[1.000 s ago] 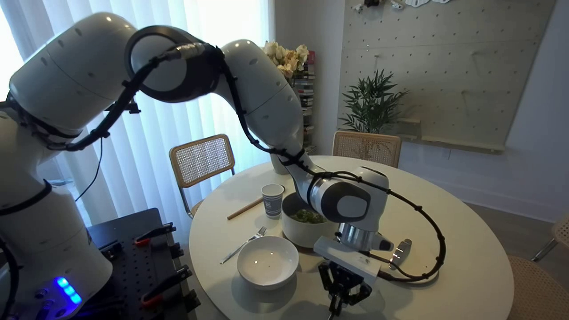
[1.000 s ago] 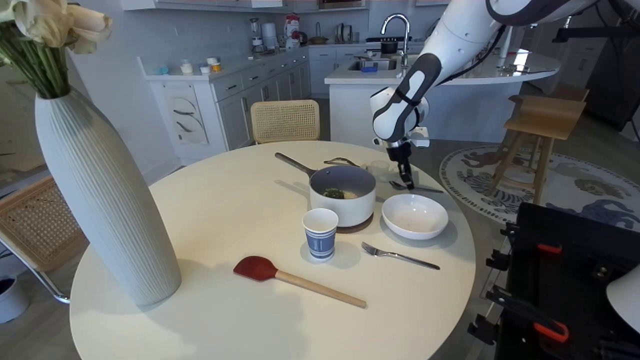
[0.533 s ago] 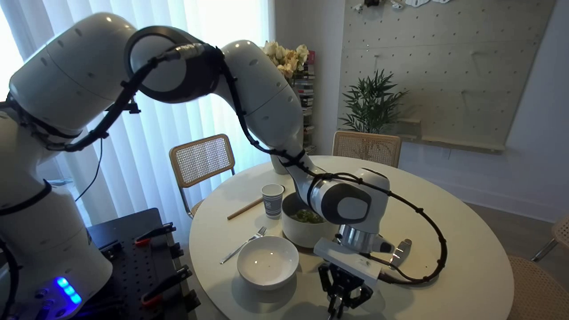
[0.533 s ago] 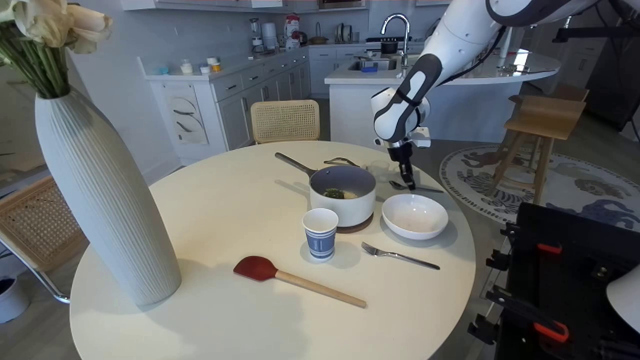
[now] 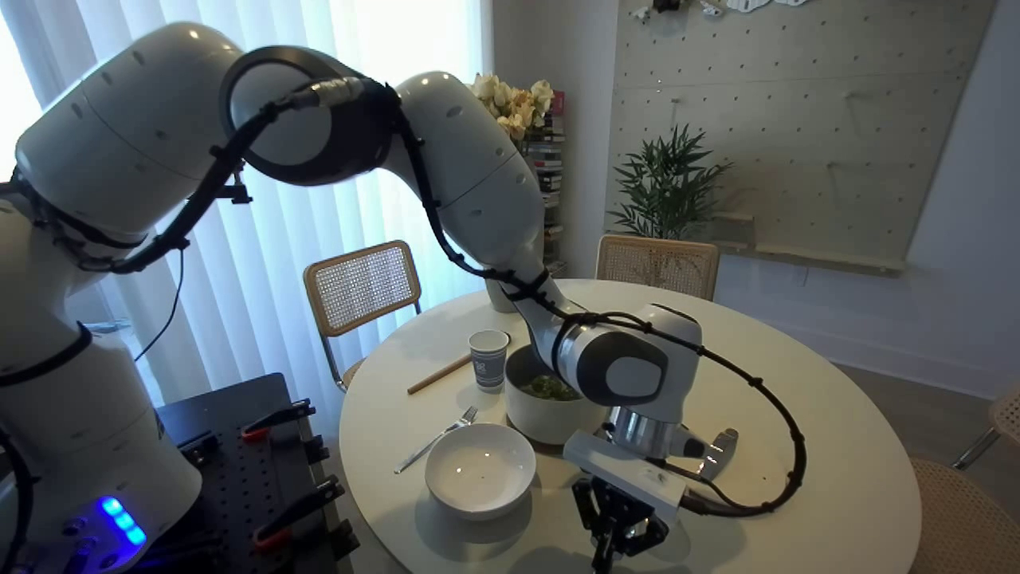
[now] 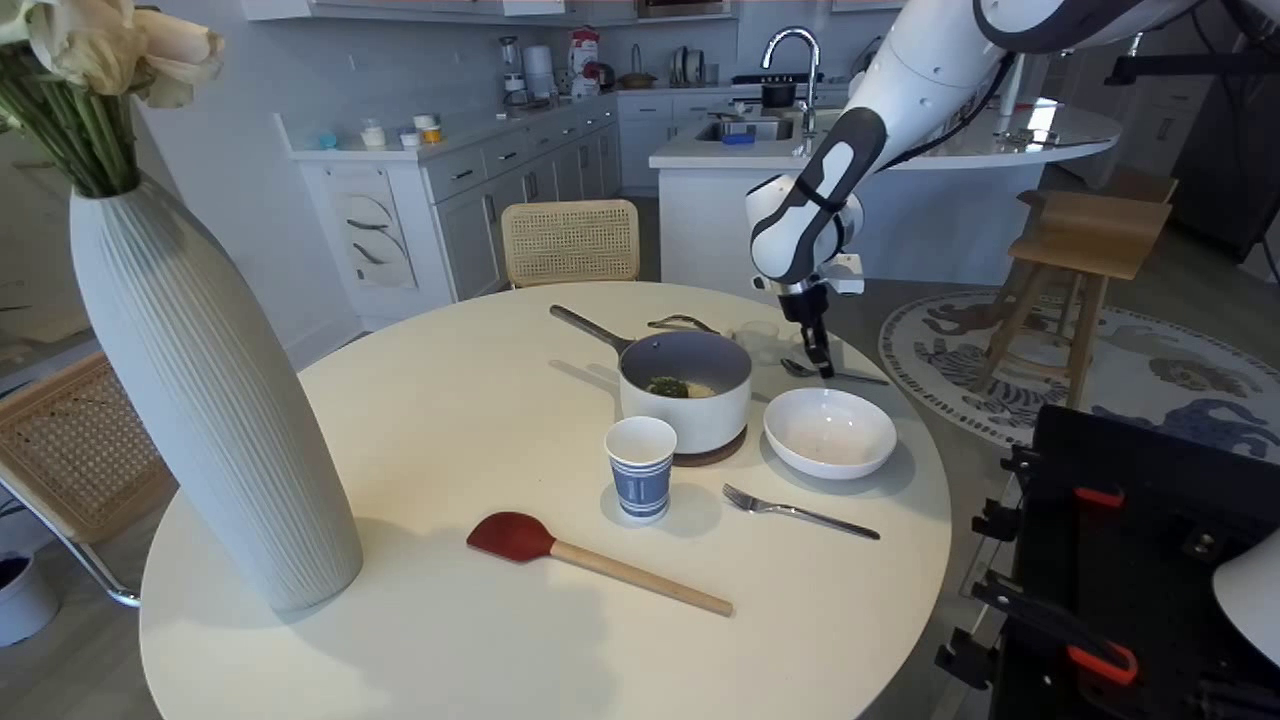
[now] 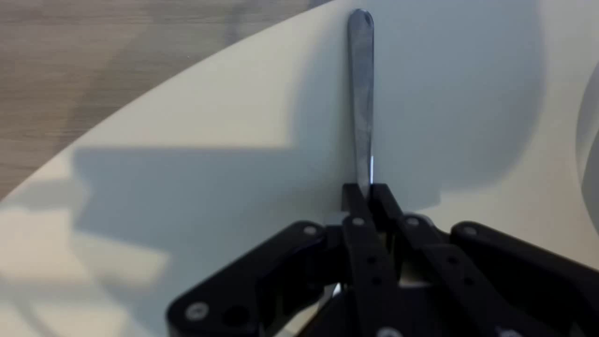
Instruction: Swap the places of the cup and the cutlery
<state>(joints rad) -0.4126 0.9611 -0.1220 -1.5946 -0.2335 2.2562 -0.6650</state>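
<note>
The cup [image 6: 641, 470], a paper cup with a blue band, stands upright on the table in both exterior views [image 5: 488, 360], beside the pot. The fork [image 6: 800, 515] lies flat near the bowl; it also shows in an exterior view [image 5: 437, 442]. The spoon [image 6: 858, 379] is on the bowl's far side. My gripper [image 6: 822, 362] points down at it. In the wrist view the gripper [image 7: 366, 192] is shut on the spoon's handle [image 7: 361, 84], whose end points to the table edge. The spoon's bowl is hidden there. The spoon is not lifted yet.
The white bowl [image 6: 830, 432] and grey-white pot [image 6: 690, 415] stand near the gripper. A faint clear glass [image 6: 760, 342] and a curved silver piece [image 6: 682, 322] are behind the pot. A red spatula [image 6: 640, 575] and tall vase [image 6: 215, 400] are farther off. The table edge [image 7: 196, 63] is close.
My gripper's fingers have closed together on the spoon's handle. The gripper and spoon have shifted very slightly. The cup and fork have not moved.
</note>
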